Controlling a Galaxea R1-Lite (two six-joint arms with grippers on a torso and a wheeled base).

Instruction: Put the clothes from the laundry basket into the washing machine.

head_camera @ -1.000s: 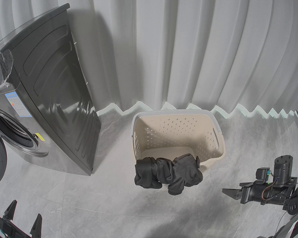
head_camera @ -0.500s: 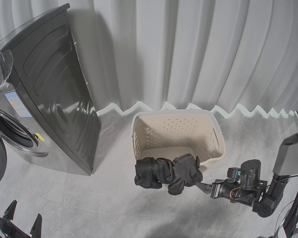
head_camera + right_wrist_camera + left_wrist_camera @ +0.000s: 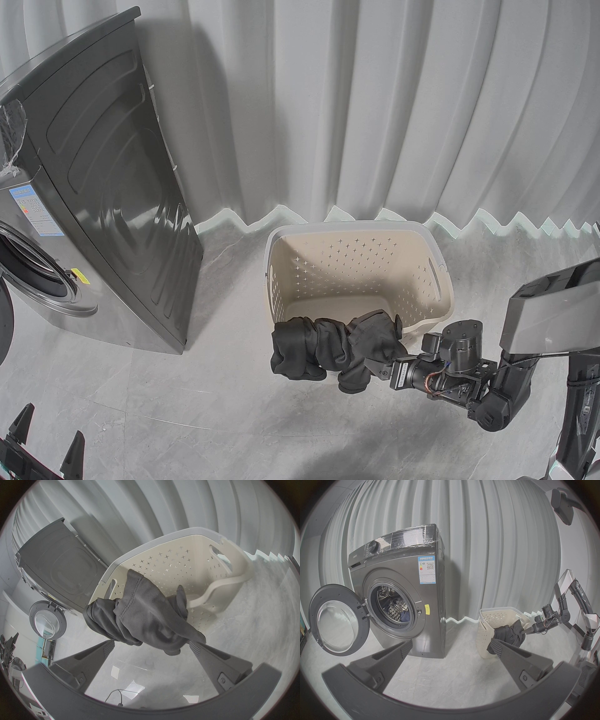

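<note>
Clothes (image 3: 337,351) draped over the laundry basket (image 3: 432,249) rim lie just inside the wide-open right end effector (image 3: 377,367).

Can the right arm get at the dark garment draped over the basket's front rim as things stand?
Probably yes: the right gripper is right at the dark garment, jaws open either side of the hanging cloth, and nothing stands in between.

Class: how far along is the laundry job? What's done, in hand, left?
Done: the grey front-loading washing machine has its round door open. In hand: the right gripper, open, is at the dark grey garment draped over the cream perforated laundry basket. Left: gripping it, carrying it, loading the drum.
</note>
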